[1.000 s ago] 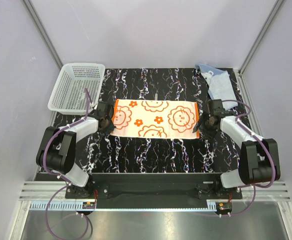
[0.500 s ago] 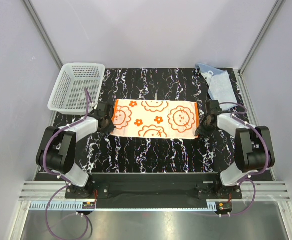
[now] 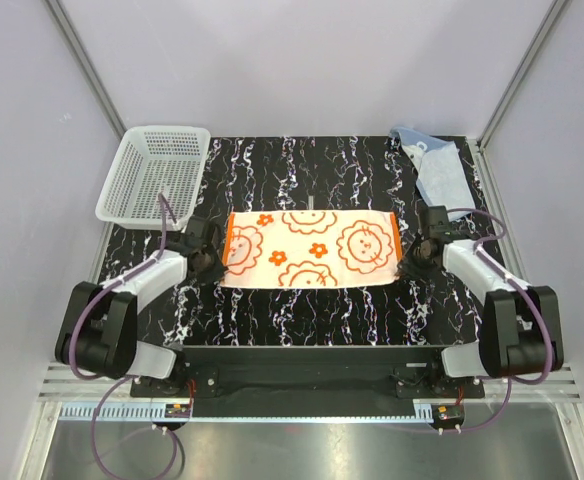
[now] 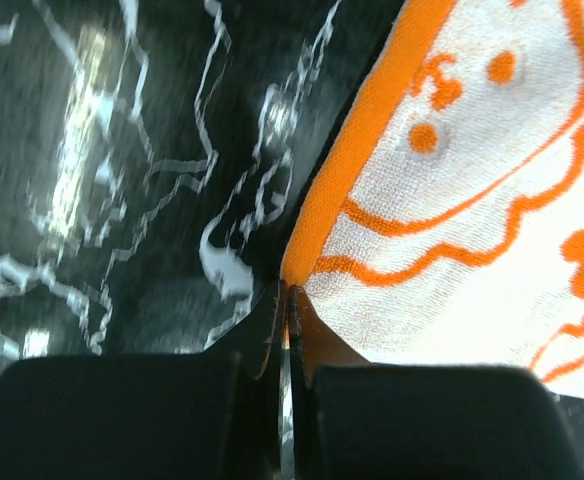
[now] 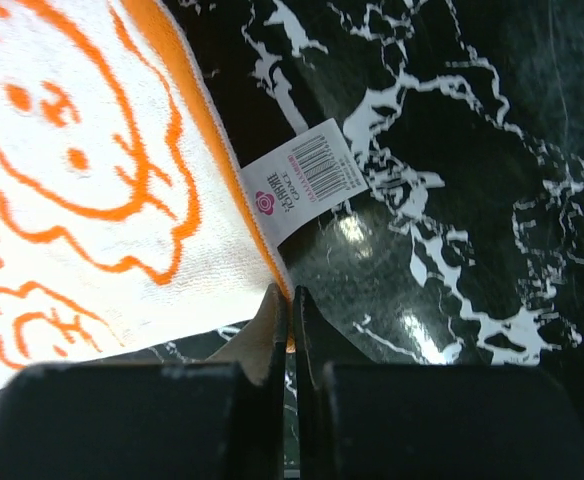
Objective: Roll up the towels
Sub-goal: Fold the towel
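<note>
Your overhead view is bright, evenly lit from above, shadows faint. The glossy table (image 4: 122,200) throws white glare at 10 o'clock in the left wrist view, which is smeared, and at 5 o'clock in the right, where the towel (image 5: 92,230) looks crisp.

The orange towel (image 3: 310,248) between the two pincers is showing a white face with orange smiley flowers and an orange border. Just past the right pincer (image 5: 289,297), its white tag (image 5: 305,178) is carrying a black barcode and a pink flower logo. The table (image 3: 302,165) under both pincers is rocking black marble with white veins. Beyond the right pincer the blue towel (image 3: 440,168) is looking light blue with a white print. Beyond the left pincer (image 4: 284,295) the mesh basket (image 3: 152,172) is looking white.
</note>
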You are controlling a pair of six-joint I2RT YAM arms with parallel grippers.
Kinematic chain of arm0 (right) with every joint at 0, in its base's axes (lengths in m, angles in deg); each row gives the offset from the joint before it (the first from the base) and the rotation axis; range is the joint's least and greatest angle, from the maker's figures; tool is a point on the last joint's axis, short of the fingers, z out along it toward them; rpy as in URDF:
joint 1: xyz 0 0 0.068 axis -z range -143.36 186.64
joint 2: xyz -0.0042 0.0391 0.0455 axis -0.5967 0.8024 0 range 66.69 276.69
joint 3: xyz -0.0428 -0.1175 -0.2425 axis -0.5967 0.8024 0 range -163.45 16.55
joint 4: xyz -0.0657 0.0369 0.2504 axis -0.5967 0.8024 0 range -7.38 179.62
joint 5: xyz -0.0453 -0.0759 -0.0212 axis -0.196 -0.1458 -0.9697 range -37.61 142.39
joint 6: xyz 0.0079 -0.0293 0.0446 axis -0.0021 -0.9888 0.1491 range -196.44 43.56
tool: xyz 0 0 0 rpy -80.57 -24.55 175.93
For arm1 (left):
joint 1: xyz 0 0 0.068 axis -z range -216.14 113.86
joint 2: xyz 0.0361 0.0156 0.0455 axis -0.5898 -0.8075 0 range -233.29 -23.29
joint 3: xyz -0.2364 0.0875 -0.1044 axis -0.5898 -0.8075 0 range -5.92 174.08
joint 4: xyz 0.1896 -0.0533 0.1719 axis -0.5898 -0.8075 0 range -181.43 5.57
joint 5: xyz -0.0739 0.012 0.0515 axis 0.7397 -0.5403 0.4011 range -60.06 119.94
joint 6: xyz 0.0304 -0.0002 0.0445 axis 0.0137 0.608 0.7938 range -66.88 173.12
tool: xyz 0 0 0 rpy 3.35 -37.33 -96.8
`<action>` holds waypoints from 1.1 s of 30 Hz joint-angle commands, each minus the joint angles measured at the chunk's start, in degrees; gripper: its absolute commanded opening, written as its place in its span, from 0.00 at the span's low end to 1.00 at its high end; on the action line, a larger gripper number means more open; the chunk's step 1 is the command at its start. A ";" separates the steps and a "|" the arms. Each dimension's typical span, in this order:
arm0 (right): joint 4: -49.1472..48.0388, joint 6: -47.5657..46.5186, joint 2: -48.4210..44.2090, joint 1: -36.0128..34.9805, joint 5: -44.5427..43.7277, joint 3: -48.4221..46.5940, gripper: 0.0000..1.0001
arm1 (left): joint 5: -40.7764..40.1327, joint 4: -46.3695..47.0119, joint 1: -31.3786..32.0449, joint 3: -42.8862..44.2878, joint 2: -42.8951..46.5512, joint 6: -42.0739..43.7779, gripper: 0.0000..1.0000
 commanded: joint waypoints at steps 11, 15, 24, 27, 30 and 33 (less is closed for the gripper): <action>7.54 5.02 -13.93 0.27 4.31 5.92 0.00 | 3.59 -13.78 -0.08 -1.32 20.43 -3.88 0.00; 9.30 3.19 -13.50 0.27 3.52 1.46 0.00 | 3.07 -16.42 0.00 1.31 21.67 -3.35 0.00; 10.45 -1.57 -1.99 0.27 4.83 -12.61 0.00 | 1.31 -17.56 -0.70 12.12 9.55 0.95 0.00; 10.53 -2.54 2.05 0.27 4.75 -17.01 0.00 | 0.96 -17.73 -1.14 16.78 5.15 2.10 0.00; 11.15 -3.94 6.10 0.35 4.57 -21.40 0.00 | 0.95 -18.00 -1.93 20.91 1.11 2.97 0.00; 11.41 -4.73 10.05 0.27 4.14 -25.18 0.00 | 1.22 -18.18 -2.72 24.87 -2.67 3.77 0.00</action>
